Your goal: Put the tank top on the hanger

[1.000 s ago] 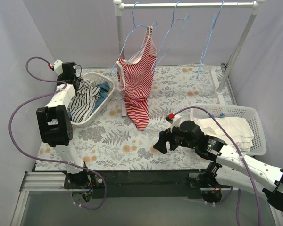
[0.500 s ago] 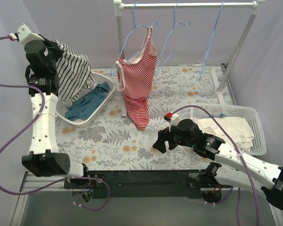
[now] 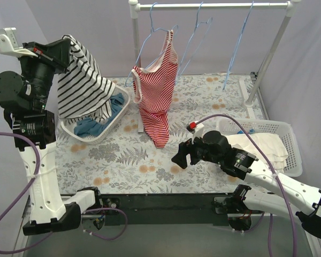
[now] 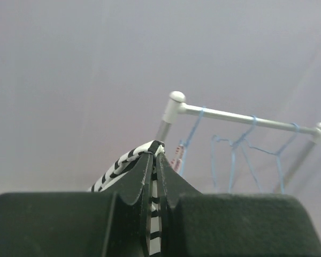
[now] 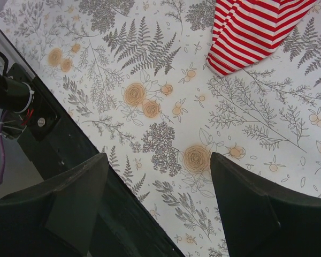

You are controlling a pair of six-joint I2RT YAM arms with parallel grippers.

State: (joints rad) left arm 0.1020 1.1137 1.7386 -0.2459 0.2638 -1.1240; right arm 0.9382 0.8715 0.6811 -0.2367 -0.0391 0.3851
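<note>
Striped black on white, the tank top [image 3: 81, 85] hangs high at the left, pinched between the left gripper's [image 4: 154, 160] closed fingers. Its hem reaches down into the round basket [image 3: 124, 103], over a blue garment [image 3: 88, 127]. Three hangers sit on the rail [image 3: 214, 6]: one carries a red top [image 3: 155, 91], and two, the middle [image 3: 194, 40] and the right [image 3: 238, 45], are bare. The right gripper [image 3: 181, 159] hovers spread wide over the floral cloth [image 5: 166, 123], near the red hem. A second, rectangular basket [image 3: 257, 124] holds white cloth [image 3: 257, 144].
</note>
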